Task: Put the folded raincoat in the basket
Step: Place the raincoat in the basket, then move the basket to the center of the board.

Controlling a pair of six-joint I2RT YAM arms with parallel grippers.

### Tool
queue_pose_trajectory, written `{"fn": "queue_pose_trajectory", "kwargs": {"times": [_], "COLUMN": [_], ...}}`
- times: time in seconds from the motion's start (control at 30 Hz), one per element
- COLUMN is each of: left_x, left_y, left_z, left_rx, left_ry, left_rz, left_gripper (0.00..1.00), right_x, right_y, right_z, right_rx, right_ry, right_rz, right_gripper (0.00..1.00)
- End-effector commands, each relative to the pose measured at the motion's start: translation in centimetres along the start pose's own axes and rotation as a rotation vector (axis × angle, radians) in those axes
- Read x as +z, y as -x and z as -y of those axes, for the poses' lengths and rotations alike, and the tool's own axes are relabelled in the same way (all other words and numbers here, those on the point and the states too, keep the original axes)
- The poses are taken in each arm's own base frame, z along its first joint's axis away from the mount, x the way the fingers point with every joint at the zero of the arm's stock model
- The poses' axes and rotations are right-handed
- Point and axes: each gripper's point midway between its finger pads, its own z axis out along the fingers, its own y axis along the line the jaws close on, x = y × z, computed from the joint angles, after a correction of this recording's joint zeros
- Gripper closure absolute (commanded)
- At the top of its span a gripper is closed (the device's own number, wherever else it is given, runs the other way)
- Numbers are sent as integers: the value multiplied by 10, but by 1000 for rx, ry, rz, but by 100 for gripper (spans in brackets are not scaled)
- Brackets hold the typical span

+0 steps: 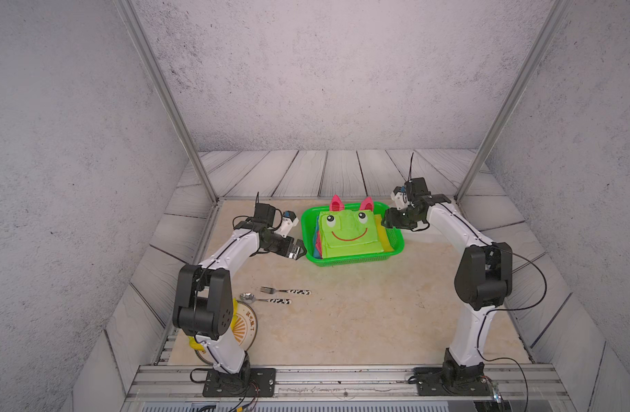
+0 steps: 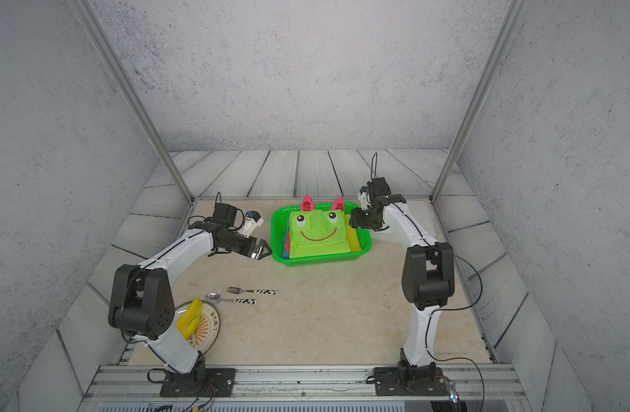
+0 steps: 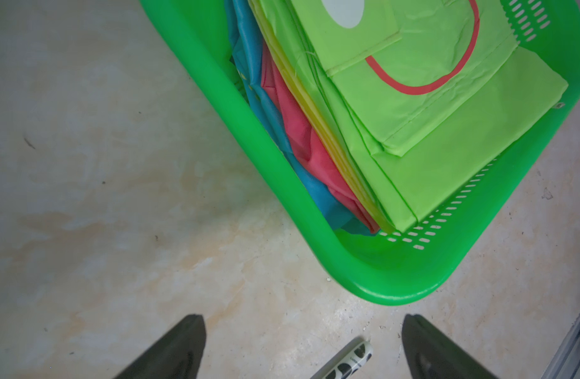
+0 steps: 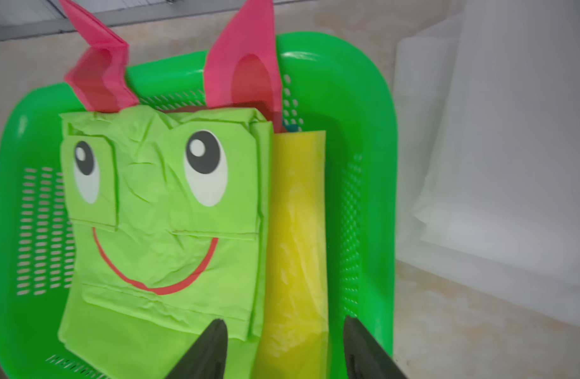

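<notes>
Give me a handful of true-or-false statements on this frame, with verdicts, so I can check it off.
1. The frog-faced raincoat lies inside the green basket. True.
2. The left pincer is shut on the basket's rim. False: it is open beside the basket, holding nothing.
3. A fork and a spoon lie on the table, apart from the basket. True.
4. The raincoat's pink ears are tucked out of sight. False: they stand up at the basket's far rim.

Plate (image 2: 210, 331) half hidden behind left arm (image 2: 142, 303), patterned handle (image 3: 349, 359) cut off at edge
</notes>
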Motion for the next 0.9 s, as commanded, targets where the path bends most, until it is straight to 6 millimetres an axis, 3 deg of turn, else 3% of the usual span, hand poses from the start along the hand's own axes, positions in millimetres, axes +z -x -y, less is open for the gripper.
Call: {"fn": "queue_pose_trajectory", "kwargs": {"times": [0.0,0.17,0.43,0.67,0.77,0.87], "left_x": [-1,0,-6,-21,-33,-50], "left_y": [9,6,6,12,14,10], "left_z": [-1,-4,-16,-25,-26,-21], "left_rx": [-38,-44,-11,35,77,126], "left_ry": [-13,0,76,166,201,229], "left_rz": [11,-19,-31,-16,-6,-11], "left_gripper": [0,1,0,0,1,1], "right_x": [8,27,38,33,25,0], "right_y": [-26,-38,-48,-47,-40,-32], "right_z": [33,39,-1,-38,-31,-24], "right_rx": [11,12,27,80,96,91], "right_ry": [-163,-174,-6,51,1,-64], "right_rz": [-86,-145,-174,-96,-52,15], "right_gripper": [38,40,59,53,51,49]}}
